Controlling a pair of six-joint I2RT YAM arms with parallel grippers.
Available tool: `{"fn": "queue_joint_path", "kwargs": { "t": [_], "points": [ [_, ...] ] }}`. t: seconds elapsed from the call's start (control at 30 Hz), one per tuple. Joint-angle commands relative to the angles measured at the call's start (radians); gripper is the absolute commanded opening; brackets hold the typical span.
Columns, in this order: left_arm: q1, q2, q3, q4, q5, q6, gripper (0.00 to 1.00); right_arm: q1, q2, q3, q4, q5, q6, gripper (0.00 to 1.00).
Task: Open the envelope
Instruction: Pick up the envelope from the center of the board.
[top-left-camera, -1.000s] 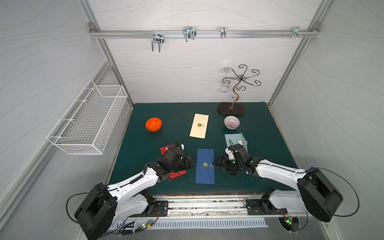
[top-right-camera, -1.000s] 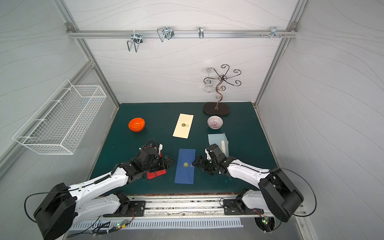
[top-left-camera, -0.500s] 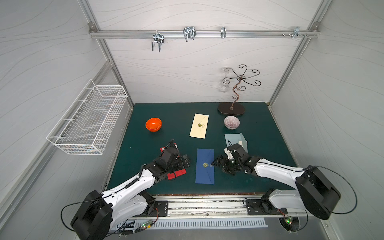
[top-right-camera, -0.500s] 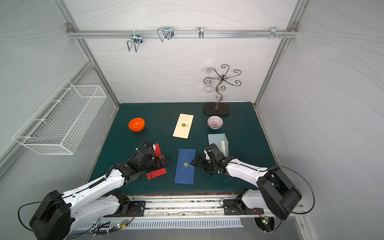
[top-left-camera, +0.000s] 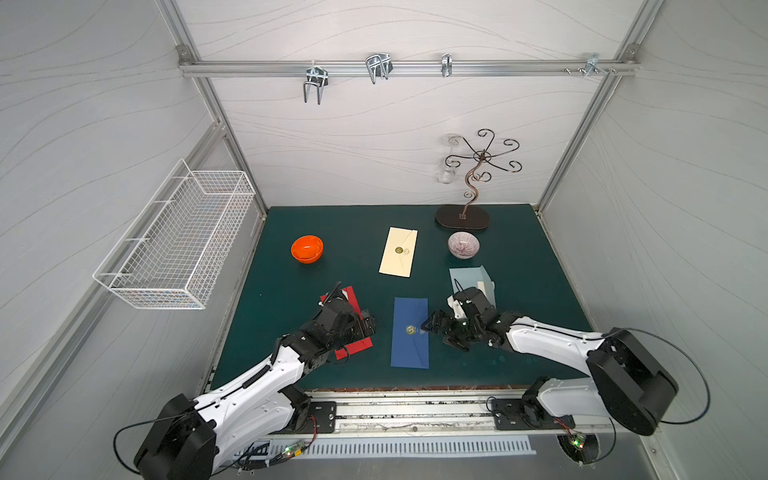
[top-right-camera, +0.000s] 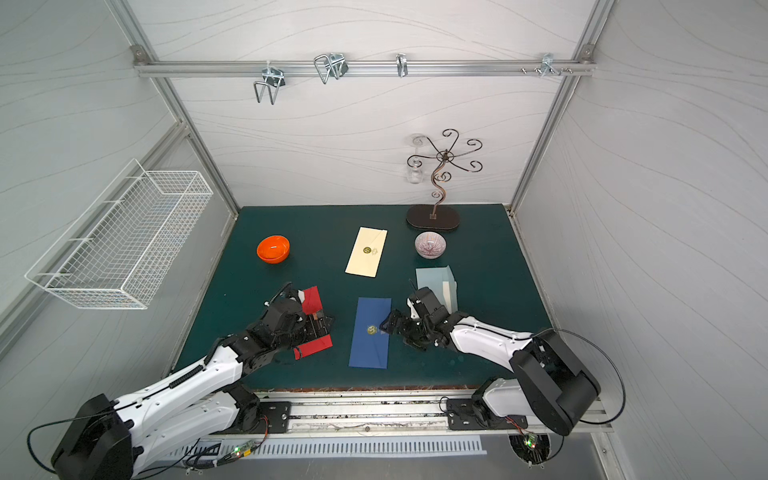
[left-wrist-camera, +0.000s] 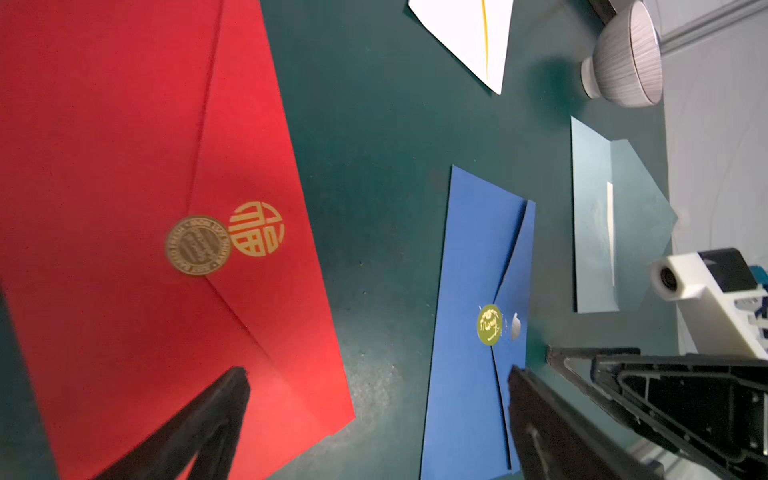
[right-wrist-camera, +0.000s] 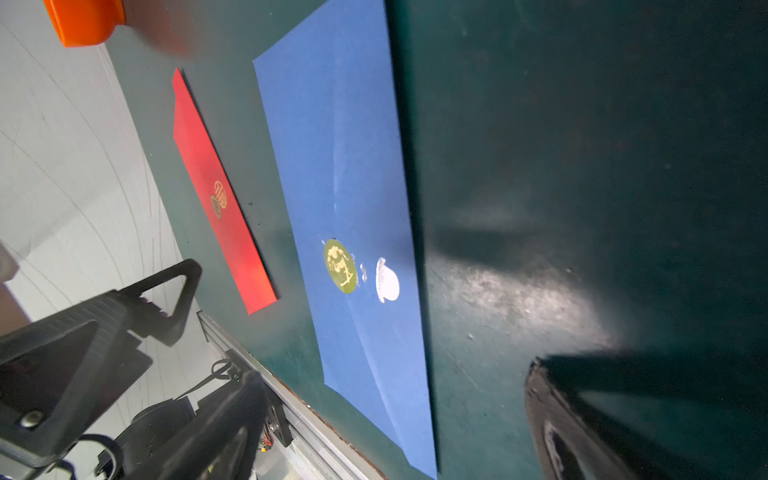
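We hold both arms low: left gripper (top-left-camera: 369, 325) over the red envelope (top-left-camera: 355, 346), right gripper (top-left-camera: 437, 332) beside the blue envelope (top-left-camera: 410, 347), both spread wide, empty. It lies flat between them on the green mat (top-left-camera: 519, 270).

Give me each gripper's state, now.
Left gripper: open, empty, above the red envelope.
Right gripper: open, empty, at the blue envelope's edge.

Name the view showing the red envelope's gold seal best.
Left wrist: the gold seal on the red envelope is large, face-on. Right wrist shows it small, oblique; in both top views it is indistinct beneath the left arm.
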Motion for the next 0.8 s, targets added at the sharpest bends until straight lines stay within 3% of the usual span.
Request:
{"fn": "queue_joint_path", "kwargs": {
  "t": [0.0,0.5,0.77],
  "points": [
    [0.005,0.005,-0.006,0.164,0.129,0.012,0.98,0.009,0.043,0.01,0.024,-0.027,-0.013,0.98],
    [-0.017,0.287,0.069,0.308,0.402,0.016,0.82,0.02,0.08,-0.001,0.064,-0.037,-0.006,0.99],
    [-0.081,0.428,0.125,0.322,0.411,0.009,0.74,0.02,0.073,-0.013,0.063,-0.027,0.004,0.98]
  ]
}}
